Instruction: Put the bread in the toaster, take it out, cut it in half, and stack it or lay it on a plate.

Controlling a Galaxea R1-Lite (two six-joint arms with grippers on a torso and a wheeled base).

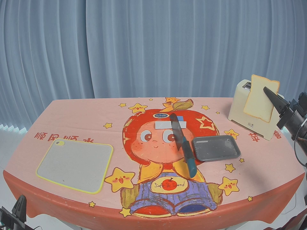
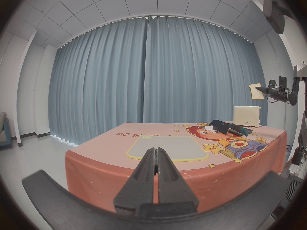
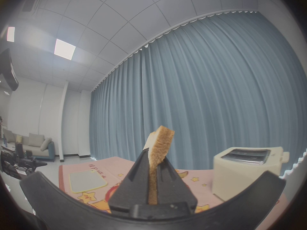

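Note:
A slice of bread (image 1: 261, 98) hangs in the air in front of the cream toaster (image 1: 240, 107) at the table's far right, pinched by my right gripper (image 1: 269, 95). In the right wrist view the bread (image 3: 159, 147) stands upright between the shut fingers, with the toaster (image 3: 246, 173) beside and below it. My left gripper (image 2: 156, 163) is shut on nothing, low off the table's front left corner, also seen in the head view (image 1: 19, 208). A teal-handled knife (image 1: 183, 144) lies mid-table next to a dark grey plate (image 1: 216, 148).
A grey cutting board with a yellow rim (image 1: 75, 164) lies at the front left of the pink cartoon tablecloth. Blue curtains hang behind the table. Open cloth lies between the board and the knife.

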